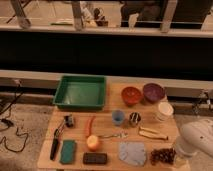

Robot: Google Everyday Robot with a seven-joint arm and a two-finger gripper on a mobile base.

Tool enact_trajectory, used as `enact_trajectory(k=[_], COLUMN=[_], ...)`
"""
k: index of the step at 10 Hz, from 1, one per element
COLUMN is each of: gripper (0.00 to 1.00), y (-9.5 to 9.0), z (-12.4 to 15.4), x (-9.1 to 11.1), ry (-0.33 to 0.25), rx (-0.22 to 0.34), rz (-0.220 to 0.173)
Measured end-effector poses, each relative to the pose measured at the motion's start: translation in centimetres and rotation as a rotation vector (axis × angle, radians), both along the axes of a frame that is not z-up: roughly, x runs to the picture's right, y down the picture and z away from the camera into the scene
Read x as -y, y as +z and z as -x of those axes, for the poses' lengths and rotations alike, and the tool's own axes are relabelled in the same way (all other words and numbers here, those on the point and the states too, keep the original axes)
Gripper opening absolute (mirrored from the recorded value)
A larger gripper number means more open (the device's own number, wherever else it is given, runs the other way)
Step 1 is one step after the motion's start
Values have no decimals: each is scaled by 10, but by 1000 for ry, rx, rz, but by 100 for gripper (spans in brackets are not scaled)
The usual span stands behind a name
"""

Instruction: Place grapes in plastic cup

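The grapes (161,156), a dark reddish-purple bunch, lie on the wooden table (107,112) near its front right corner. The small light-blue plastic cup (118,117) stands upright at the table's middle, to the left of and behind the grapes. My white arm comes in from the lower right, and my gripper (178,149) hangs at its lower end just right of the grapes, mostly hidden by the arm's bulk. I cannot tell whether it touches the bunch.
Right of the blue cup are a metal cup (134,118) and a white cup (164,111). A green tray (80,92), an orange bowl (131,95) and a purple bowl (153,92) line the back. An apple (93,142), grey cloth (132,152) and spoon (112,135) lie in front.
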State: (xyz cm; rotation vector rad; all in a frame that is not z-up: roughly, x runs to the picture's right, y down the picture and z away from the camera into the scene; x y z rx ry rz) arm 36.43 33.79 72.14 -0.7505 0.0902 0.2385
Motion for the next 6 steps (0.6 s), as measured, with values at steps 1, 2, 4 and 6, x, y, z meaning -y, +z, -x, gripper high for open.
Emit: enact_trajectory(k=[1, 2, 4, 6], gripper=[37, 27, 7, 0], y=[0, 0, 0, -1], z=[0, 0, -1, 1], x=[0, 0, 0, 3], ry=[6, 12, 21, 55], rx=[5, 9, 16, 49], rz=[1, 2, 7, 25])
